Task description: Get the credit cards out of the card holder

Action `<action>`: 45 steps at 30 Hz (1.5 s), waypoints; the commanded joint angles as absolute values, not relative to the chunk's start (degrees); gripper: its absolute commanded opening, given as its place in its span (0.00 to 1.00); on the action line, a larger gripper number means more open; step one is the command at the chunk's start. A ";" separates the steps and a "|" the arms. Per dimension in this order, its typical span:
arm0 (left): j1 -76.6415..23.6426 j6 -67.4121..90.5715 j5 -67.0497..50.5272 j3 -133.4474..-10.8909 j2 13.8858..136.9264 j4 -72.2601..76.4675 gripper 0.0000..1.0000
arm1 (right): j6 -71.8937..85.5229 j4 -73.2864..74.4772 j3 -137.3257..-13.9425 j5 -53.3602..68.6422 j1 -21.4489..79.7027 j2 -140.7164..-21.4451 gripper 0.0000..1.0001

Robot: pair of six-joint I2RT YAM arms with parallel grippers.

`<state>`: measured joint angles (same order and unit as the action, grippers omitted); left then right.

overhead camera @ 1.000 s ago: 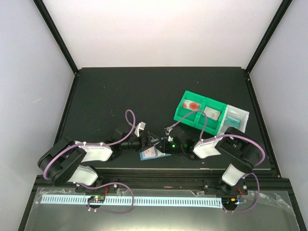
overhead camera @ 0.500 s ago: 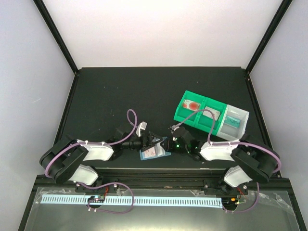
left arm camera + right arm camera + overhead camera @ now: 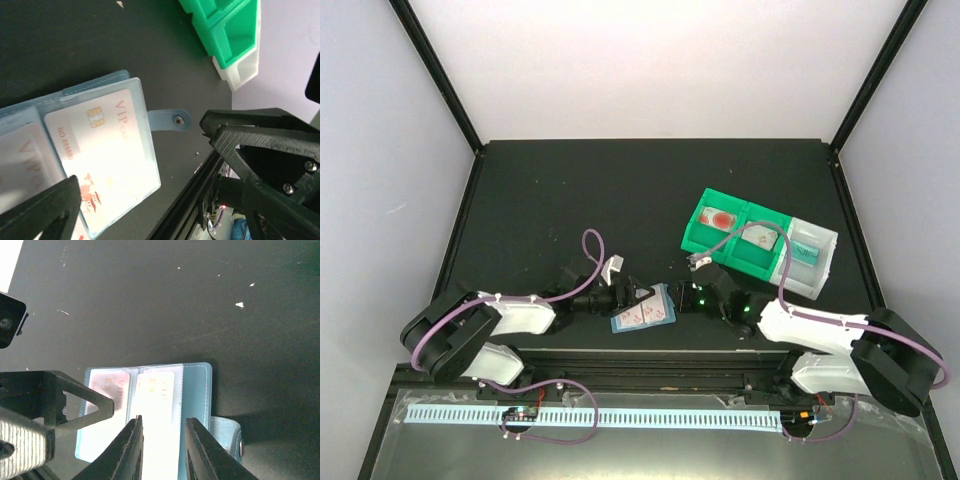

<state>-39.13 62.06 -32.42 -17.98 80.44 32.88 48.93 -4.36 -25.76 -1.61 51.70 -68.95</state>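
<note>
The light blue card holder (image 3: 643,312) lies open near the table's front edge. A whitish-pink credit card with a red mark (image 3: 107,150) sits in one sleeve. The right wrist view shows the card holder (image 3: 196,390) with a pale card in each panel: the left card (image 3: 107,390) and the right card (image 3: 157,405). My left gripper (image 3: 623,297) is open at the holder's left side, and one of its fingers (image 3: 80,405) lies over the left panel. My right gripper (image 3: 692,297) is open, its jaws raised just off the holder's right edge. My left gripper (image 3: 140,150) gapes wide over the card.
A row of green bins (image 3: 725,245) with a clear bin (image 3: 812,262) stands to the back right. A red-marked card (image 3: 720,218), a whitish card (image 3: 758,235) and a teal card (image 3: 806,249) lie in them. The black front rail (image 3: 650,362) runs just below the holder.
My right gripper has drawn back to the right off the holder and its arm has swung down to the right. More of the holder shows. The left arm has barely moved.
</note>
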 commanded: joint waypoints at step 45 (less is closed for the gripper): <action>-38.31 59.40 -27.46 -19.29 91.73 34.97 0.39 | 46.65 -9.62 -26.42 4.00 52.18 -88.04 0.08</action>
<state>-37.74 58.89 -28.93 -19.07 89.76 35.40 45.76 -10.66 -28.69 3.97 51.88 -86.94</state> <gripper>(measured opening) 0.424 0.083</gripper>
